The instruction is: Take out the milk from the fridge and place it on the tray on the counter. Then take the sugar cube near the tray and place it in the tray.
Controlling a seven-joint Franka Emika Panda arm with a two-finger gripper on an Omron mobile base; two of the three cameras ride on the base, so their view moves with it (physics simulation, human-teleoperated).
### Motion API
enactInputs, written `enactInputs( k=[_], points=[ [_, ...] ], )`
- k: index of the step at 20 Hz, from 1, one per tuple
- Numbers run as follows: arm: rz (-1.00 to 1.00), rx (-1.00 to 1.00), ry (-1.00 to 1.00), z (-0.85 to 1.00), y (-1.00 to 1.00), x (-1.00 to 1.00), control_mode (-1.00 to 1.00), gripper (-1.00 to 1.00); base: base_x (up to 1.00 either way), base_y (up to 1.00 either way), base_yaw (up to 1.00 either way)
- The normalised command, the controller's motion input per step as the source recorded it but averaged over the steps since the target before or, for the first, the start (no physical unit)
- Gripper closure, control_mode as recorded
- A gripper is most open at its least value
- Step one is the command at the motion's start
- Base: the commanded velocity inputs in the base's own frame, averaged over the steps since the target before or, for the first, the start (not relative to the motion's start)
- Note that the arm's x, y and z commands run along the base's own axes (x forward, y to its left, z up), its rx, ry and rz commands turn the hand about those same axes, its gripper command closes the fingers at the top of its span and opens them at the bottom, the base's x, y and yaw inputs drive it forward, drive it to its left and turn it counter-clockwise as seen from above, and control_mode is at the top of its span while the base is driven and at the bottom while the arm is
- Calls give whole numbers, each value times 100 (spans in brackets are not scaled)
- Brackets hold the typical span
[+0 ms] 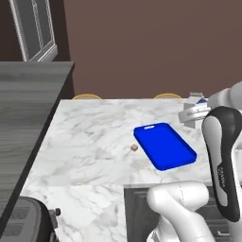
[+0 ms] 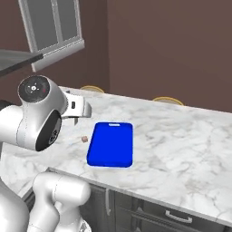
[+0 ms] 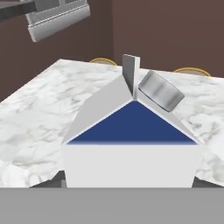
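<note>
Tray (image 1: 165, 146) holds nothing on the counter (image 1: 94, 137); gripper (image 1: 194, 112) fingers clasp the milk (image 3: 131, 144); sugar cube (image 1: 134, 148) lies beside.

Even, flat rendered light, sharp throughout, without glare or strong shadows.

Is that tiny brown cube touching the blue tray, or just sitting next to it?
Apart. In the right base view the sugar cube sits on the counter left of the tray, with a strip of white marble plainly showing between them.
</note>
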Motion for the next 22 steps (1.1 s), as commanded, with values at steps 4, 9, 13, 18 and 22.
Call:
enactInputs(
  k=[4,9,13,18,22],
  points=[
    [0,0,0,0,0,0,100,100,98,-3,-28],
    [0,0,0,0,0,0,100,100,94,-10,-44],
    [0,0,0,0,0,0,100,100,100,45,-6],
    [0,0,0,0,0,0,100,100,62,5,0],
    [0,0,0,0,0,0,100,100,31,0,0]
  ],
)
